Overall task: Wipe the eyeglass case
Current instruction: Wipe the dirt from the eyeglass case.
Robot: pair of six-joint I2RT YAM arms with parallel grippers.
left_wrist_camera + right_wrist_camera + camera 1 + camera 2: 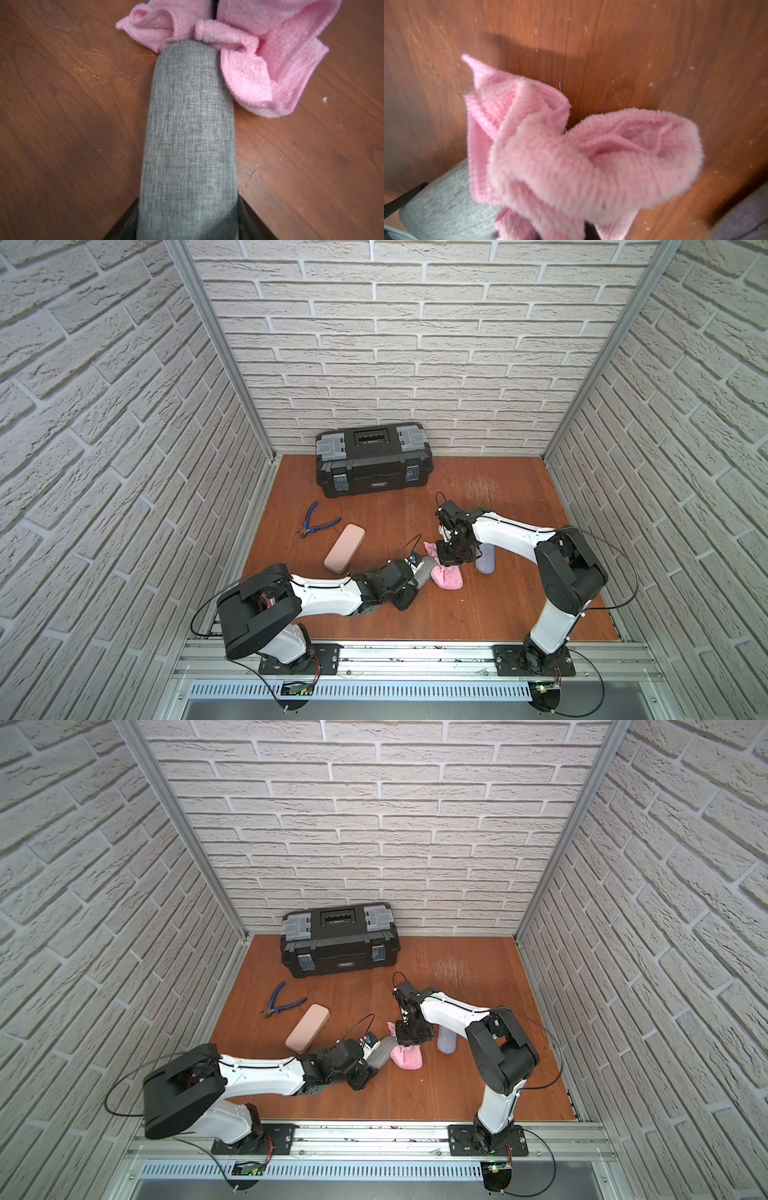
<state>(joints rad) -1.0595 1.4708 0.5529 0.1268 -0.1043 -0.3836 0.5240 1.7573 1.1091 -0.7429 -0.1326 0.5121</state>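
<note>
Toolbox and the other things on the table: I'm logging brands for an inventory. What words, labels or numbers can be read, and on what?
No text can be read.
Black toolbox: pale nameplate on its front, too small and blurred to read.
Gray eyeglass case, pink cloth, pink eyeglass case, blue-handled pliers: no writing visible.

Arms converge mid-table (pixel 478 614), cloth against case.
Left gripper (pixel 415 577) clamps one end of the grey eyeglass case (pixel 427 568); the free end touches the pink cloth (pixel 449 580), pinched from above by the right gripper (pixel 447 562). Pale pink case (pixel 345 548) and blue pliers (pixel 316 523) lie beyond the left arm; purplish case (pixel 485 560) beside the right; black toolbox (pixel 374 460) at the back wall.
</note>
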